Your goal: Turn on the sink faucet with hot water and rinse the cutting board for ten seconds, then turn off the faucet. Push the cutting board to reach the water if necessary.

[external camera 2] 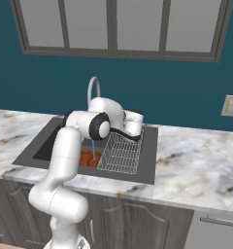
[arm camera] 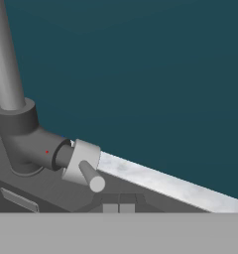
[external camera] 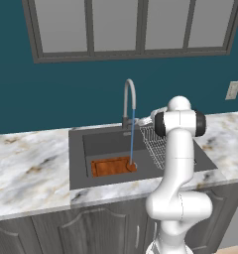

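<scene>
- The water (external camera: 132,139) is on. It drops in a thin blue line from the sink faucet (external camera: 129,96) right onto the cutting board (external camera: 112,166).
- The cutting board lies flat on the bottom of the sink (external camera: 106,141), near the front wall. The stream lands on its right end.
- I think the board is being rinsed now, so I don't need to push it.
- My gripper (arm camera: 119,207) is up by the bottom of the faucet, just beside the little lever (arm camera: 86,170). The tips sit very close together, almost touching, and hold nothing.
- From the base views I cannot make out my gripper well, because my arm is in front of it.
- The lever is a short grey stick on a round knob. It sticks out from the side of the dark base (arm camera: 23,139).
- It looks hard and smooth, so I think it could slip off my tips. I would press on the end of the stick, not the knob.
- The board looks stiff, light and wet. If I had to move it, I would push on an edge so it slides.
- A wire dish rack (external camera 2: 121,153) sits at the right of the sink. I should keep my arm off it.
- The stone surface (external camera: 27,163) goes around the sink.
</scene>
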{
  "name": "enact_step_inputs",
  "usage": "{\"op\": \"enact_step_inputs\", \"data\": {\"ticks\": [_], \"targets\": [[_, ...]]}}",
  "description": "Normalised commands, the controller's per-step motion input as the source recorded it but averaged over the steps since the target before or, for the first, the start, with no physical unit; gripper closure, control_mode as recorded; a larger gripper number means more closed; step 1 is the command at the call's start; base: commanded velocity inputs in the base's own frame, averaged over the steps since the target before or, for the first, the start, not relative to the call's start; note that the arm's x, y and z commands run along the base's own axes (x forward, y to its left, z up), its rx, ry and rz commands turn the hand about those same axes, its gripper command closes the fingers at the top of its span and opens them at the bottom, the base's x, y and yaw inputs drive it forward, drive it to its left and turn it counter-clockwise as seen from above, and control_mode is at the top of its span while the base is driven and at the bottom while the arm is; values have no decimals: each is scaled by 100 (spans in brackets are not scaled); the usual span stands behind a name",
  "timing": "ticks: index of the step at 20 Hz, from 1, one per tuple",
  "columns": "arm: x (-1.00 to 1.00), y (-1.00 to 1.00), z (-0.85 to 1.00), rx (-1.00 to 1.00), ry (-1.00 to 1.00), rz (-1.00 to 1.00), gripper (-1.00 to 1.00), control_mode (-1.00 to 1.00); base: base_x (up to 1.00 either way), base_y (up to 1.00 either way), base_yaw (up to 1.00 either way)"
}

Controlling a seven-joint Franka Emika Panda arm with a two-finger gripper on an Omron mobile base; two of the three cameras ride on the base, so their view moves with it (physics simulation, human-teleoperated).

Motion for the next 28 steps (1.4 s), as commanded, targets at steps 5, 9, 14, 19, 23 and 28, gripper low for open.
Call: {"op": "enact_step_inputs", "data": {"ticks": [5,9,14,19,23,28], "targets": [[0,0,0,0,0,0,100,-100,0,0,0],[0,0,0,0,0,0,100,-100,0,0,0],[0,0,0,0,0,0,100,-100,0,0,0],[0,0,0,0,0,0,100,-100,0,0,0],[0,0,0,0,0,0,100,-100,0,0,0],[0,0,0,0,0,0,100,-100,0,0,0]]}}
